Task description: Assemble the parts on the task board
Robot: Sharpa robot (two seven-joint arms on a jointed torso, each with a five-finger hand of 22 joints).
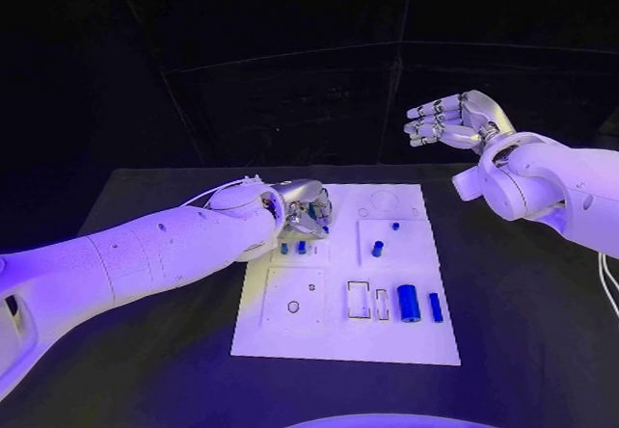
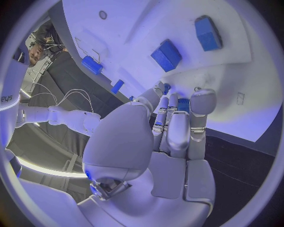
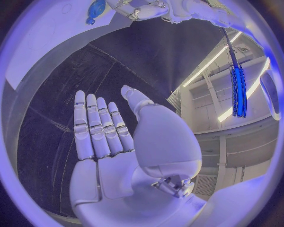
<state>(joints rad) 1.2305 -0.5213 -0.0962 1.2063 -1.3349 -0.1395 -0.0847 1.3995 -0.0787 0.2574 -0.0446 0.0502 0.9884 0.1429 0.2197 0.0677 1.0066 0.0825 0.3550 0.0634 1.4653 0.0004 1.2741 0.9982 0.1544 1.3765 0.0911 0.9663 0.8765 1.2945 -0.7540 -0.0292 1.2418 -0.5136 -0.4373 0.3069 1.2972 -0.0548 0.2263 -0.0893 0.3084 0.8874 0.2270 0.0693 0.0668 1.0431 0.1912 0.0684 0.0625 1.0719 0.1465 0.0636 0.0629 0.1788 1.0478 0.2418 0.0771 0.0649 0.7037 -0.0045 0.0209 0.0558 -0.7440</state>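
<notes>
Black cloth covers the table [image 1: 142, 203], and dark walls close in behind it. From the head view, the white task board [image 1: 347, 339], a flat matte rectangle, lies at the middle. Its near right holds two upright blue parts side by side, a thick cylinder [image 1: 409, 303] and a thinner bar [image 1: 436, 307]; a smaller blue piece [image 1: 377, 249] stands farther back, and two small ones [image 1: 293, 247] sit near the left hand [image 1: 302, 211]. That glossy silver hand hangs over the board's far left corner, fingers curled down; whether it holds anything I cannot tell. The right hand [image 1: 448, 120] is raised well beyond the board's far right, holding nothing.

At the left wrist, the left hand [image 2: 177, 123] has its fingertips [image 2: 203, 101] down around a small blue part [image 2: 183, 104] on the board [image 2: 236, 94]; a grip cannot be confirmed. Four more blue blocks lie on the board beyond.

At the right wrist, the right hand [image 3: 103, 127] is flat and spread, fingers straight, empty.
</notes>
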